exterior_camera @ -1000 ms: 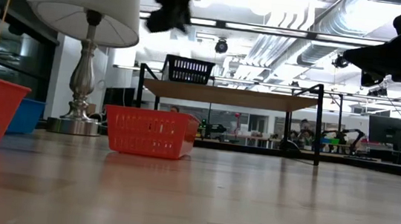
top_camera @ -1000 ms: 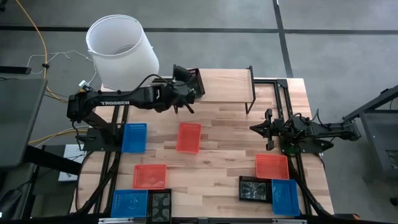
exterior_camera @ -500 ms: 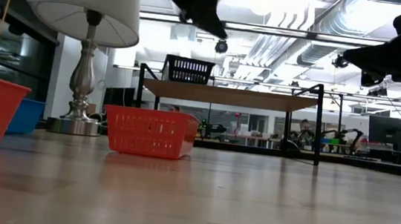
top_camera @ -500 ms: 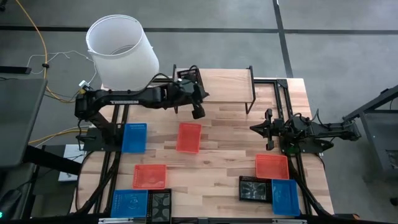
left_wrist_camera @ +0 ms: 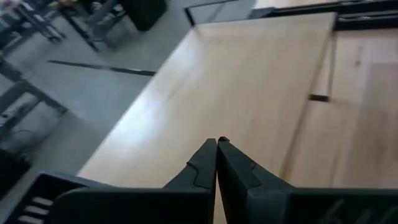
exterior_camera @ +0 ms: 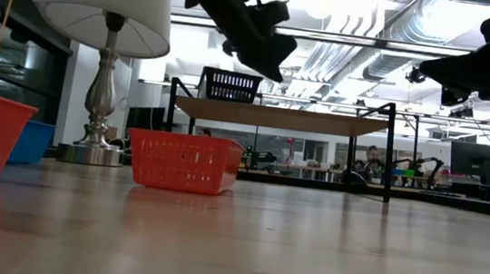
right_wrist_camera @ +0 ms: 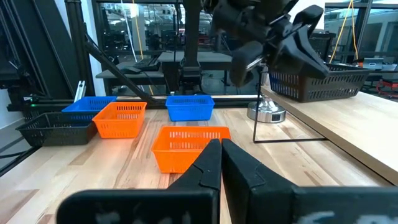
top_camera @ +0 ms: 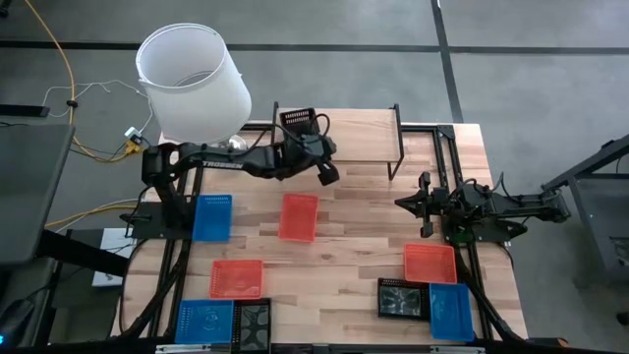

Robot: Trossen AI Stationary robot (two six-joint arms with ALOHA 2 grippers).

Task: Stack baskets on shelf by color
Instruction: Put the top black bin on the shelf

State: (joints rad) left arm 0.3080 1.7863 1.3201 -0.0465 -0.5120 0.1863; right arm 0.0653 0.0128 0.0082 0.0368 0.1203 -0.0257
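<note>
One black basket (top_camera: 298, 123) rests by its base on the shelf (top_camera: 364, 133), at the shelf's left end; the low view shows this basket (exterior_camera: 229, 85) on the wooden shelf top (exterior_camera: 284, 116). My left gripper (top_camera: 329, 175) is shut and holds nothing. It hangs high over the shelf's near edge, to the right of the black basket, and shows from below in the low view (exterior_camera: 267, 57). A red basket (top_camera: 298, 216) lies on the table in front of the shelf. My right gripper (top_camera: 425, 204) waits shut at the table's right side.
A blue basket (top_camera: 212, 216), a red one (top_camera: 236, 277), a blue one (top_camera: 203, 320) and a black one (top_camera: 254, 324) lie at left. A red basket (top_camera: 429, 263), a black one (top_camera: 401, 298) and a blue one (top_camera: 449, 310) lie at right. A white lamp (top_camera: 192, 84) stands far left.
My left gripper has drawn away from the black basket on the shelf, going toward the table's right and a little toward its near edge, and its fingers have shut with nothing in them. The black basket has stayed on the shelf.
</note>
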